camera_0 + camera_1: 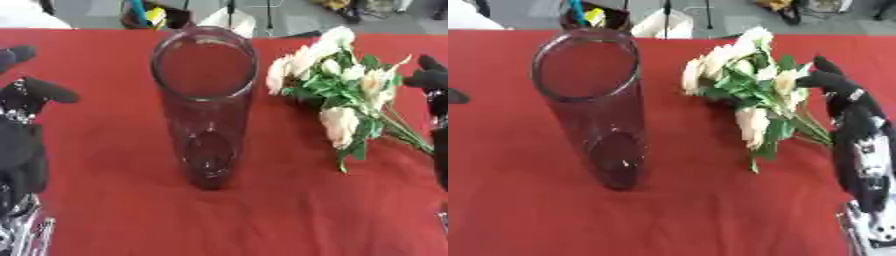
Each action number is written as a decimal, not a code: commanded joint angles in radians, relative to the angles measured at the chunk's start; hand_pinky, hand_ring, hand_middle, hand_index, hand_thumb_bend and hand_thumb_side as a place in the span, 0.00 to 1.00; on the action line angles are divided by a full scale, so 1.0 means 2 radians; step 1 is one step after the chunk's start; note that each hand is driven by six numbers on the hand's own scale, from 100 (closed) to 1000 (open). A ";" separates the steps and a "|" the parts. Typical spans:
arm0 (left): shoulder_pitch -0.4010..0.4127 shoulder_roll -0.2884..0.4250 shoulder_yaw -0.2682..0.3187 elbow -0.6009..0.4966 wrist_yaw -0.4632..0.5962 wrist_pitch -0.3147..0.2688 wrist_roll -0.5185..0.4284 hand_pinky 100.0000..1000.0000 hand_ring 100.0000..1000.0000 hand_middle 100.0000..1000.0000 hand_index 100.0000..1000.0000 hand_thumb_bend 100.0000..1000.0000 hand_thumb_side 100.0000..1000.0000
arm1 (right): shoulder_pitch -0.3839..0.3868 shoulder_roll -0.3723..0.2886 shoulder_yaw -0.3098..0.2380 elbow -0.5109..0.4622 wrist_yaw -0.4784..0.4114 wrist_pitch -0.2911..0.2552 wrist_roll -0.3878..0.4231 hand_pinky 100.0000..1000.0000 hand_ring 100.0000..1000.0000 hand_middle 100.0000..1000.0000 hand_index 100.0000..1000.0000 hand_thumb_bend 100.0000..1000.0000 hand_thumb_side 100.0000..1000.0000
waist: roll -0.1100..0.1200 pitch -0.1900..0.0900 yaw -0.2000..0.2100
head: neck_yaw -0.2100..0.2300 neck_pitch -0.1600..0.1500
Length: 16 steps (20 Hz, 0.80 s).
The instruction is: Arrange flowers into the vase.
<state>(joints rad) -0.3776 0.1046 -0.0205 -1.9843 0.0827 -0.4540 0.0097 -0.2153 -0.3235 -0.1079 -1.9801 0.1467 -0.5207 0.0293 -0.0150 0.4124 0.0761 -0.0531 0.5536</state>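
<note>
Left hand: the left hand [26, 100] shows at the left edge of the frame, at middle height, black with a silver part below it in the lower left corner. Its fingers [51, 91] are straight and apart, and they hold nothing. It is well apart from the vase.
Right hand: the right hand [846, 97] comes in at the right edge of the frame, with the black and silver arm going down to the lower right corner. Its fingers [826, 66] are spread and relaxed, not clamped on anything. The hand is just beside the stems; I cannot tell if it touches them.
Vase: the vase [207, 105] is of clear glass and stands upright in the middle of the frame, a little to the left. It looks empty; the red cloth shows through its wall.
Flowers: the flowers [337, 85] lie on the surface at the right of the vase, in the upper right part of the frame. They are cream and white with green leaves. The heads are near the rim of the vase, and the stems [815, 131] point to the lower right.
Surface: the surface [219, 220] is covered with a red cloth.
</note>
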 commanded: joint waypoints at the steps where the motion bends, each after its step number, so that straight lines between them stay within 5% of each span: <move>1: -0.001 0.007 0.001 -0.008 0.004 0.002 0.001 0.47 0.45 0.70 0.77 0.00 1.00 | 0.006 -0.038 -0.016 -0.010 0.051 -0.008 -0.007 0.96 1.00 0.73 0.85 0.00 1.00 | 0.000 -0.014 0.001 | 0.000 0.001; 16: 0.002 0.010 -0.001 -0.008 0.006 0.003 0.000 0.47 0.45 0.70 0.77 0.00 1.00 | 0.052 -0.130 -0.032 -0.010 0.280 0.006 -0.037 0.87 0.98 0.79 0.93 0.00 1.00 | -0.001 -0.020 0.005 | -0.004 -0.003</move>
<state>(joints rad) -0.3693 0.1057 -0.0205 -1.9843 0.0883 -0.4505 0.0087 -0.1114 -0.5391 -0.1665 -1.9801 0.6757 -0.5156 -0.0376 -0.0152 0.3952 0.0871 -0.0547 0.5535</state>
